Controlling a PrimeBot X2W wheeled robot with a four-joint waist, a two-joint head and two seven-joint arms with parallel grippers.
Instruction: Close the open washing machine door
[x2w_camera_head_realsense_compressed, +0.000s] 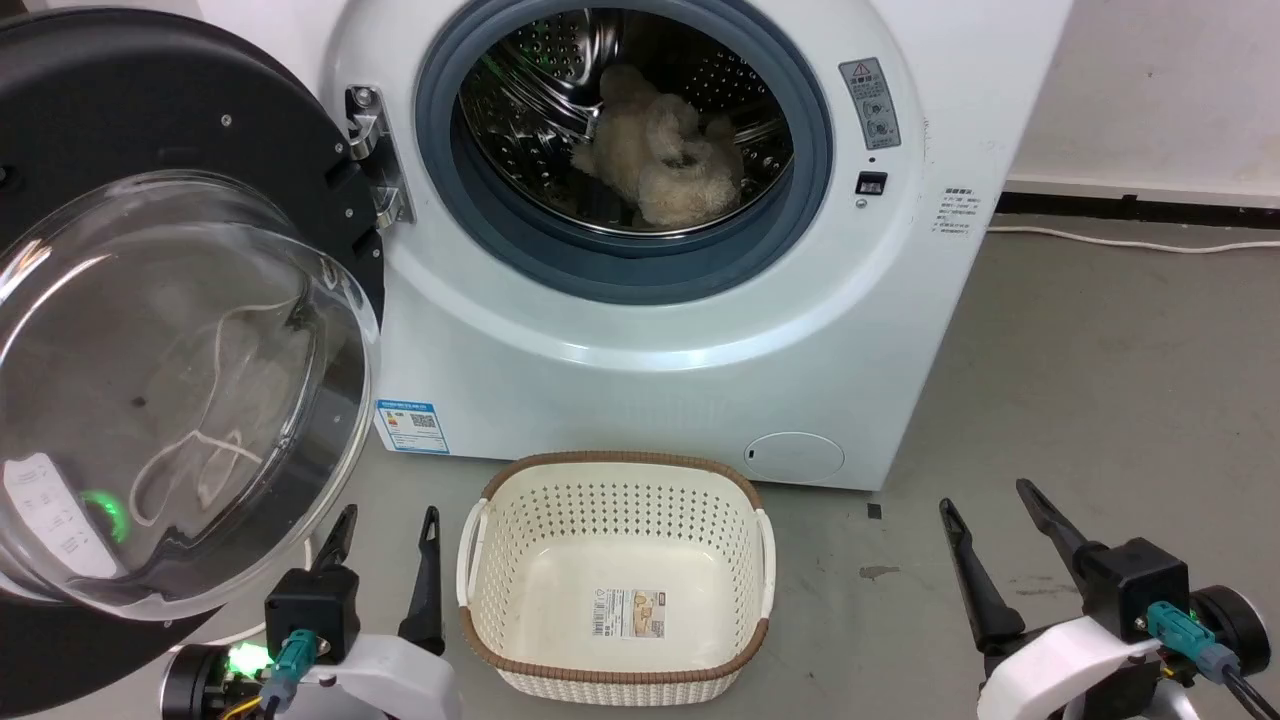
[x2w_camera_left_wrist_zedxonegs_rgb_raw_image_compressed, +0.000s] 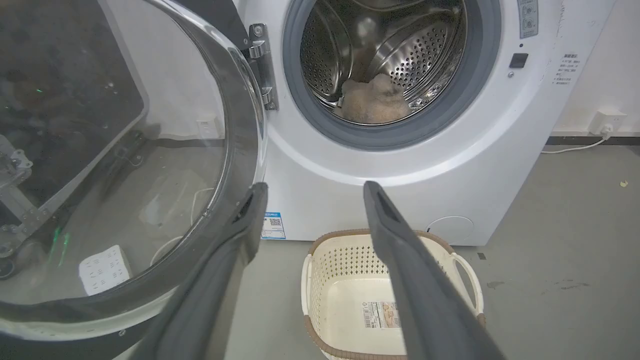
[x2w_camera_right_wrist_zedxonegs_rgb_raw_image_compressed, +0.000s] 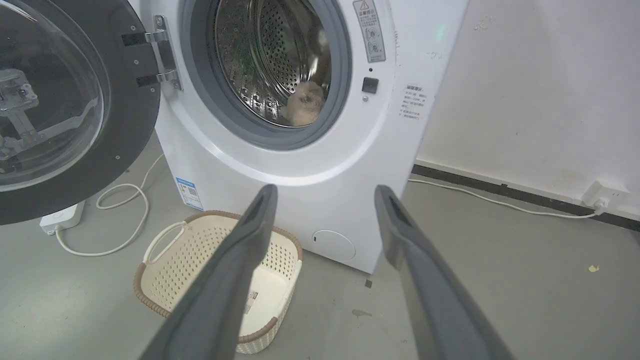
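While the door (x2w_camera_head_realsense_compressed: 150, 130) stands swung wide at the left of the washer (x2w_camera_head_realsense_compressed: 680, 330), left gripper (x2w_camera_head_realsense_compressed: 388, 515) and right gripper (x2w_camera_head_realsense_compressed: 983, 497) flank the basket (x2w_camera_head_realsense_compressed: 615, 465), jaws spread, holding nothing.

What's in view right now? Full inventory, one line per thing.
washing machine: 1, white, centre of head view
washing machine door: 1, black with clear glass bowl, swung open at head view's left
rubber ring: 1, grey, around the machine's round opening
fluffy item: 1, beige, inside the steel drum
label sticker: 1, blue, low left on machine front
round flap: 1, white, low right on machine front
laundry basket: 1, cream with brown rim, on grey floor before the machine
power strip: 1, white, on floor near the open door
wall socket: 1, white, low on wall right of machine
left gripper: 1, dark, open, lower left
right gripper: 1, dark, open, lower right
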